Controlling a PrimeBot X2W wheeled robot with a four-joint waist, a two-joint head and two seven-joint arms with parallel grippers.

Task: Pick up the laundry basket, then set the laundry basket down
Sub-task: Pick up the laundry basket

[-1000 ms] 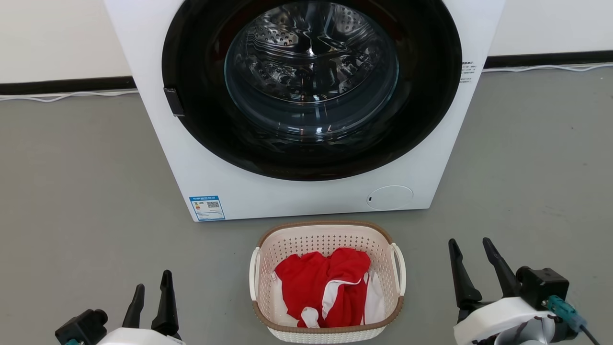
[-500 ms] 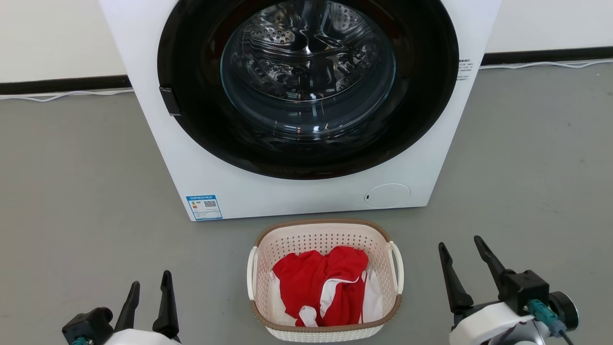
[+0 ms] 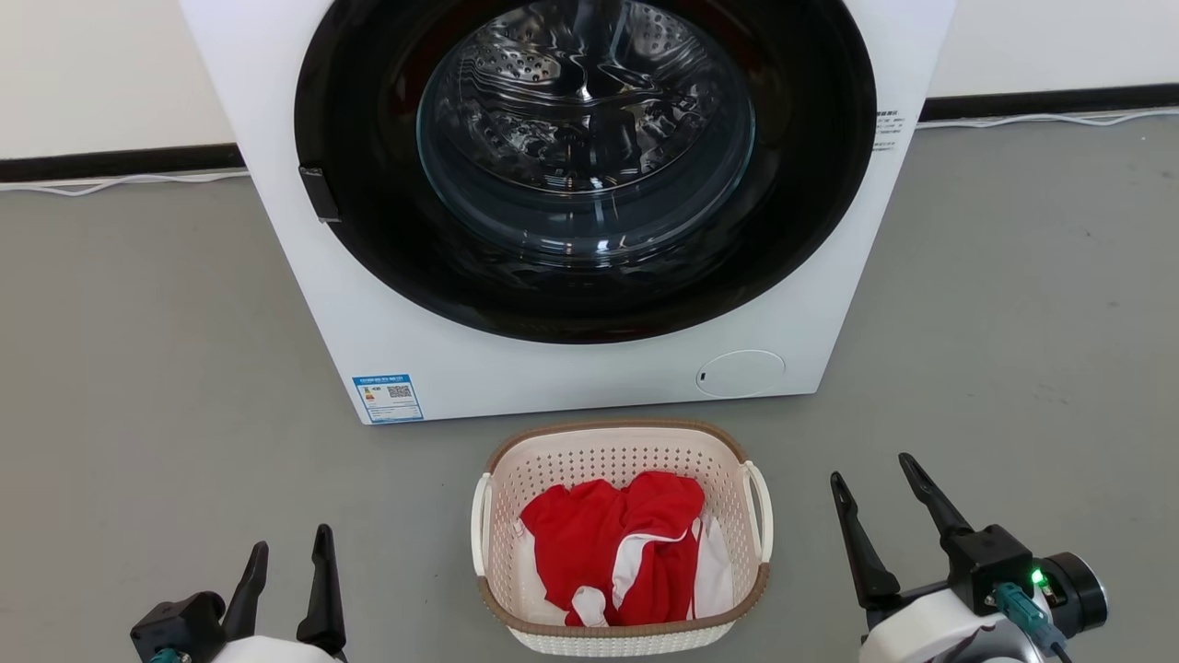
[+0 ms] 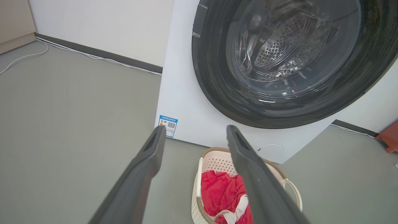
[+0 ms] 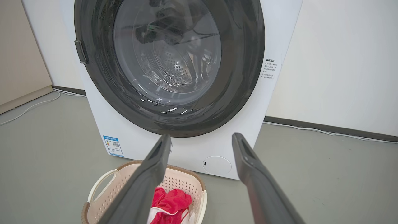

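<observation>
Pickup not yet begun: laundry basket [image 3: 608, 458] w/ red clothes [image 3: 612, 543] sits on floor [image 3: 184, 368] btw. left gripper [image 3: 291, 543] & right gripper [image 3: 871, 471], both parted, empty, clear of it.

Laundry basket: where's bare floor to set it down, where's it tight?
Free: grey floor left of the white front-loading washing machine, and right of it. Tight: the strip between machine and the cream perforated brown-rimmed plastic basket; open left claw and right claw flank it.
</observation>
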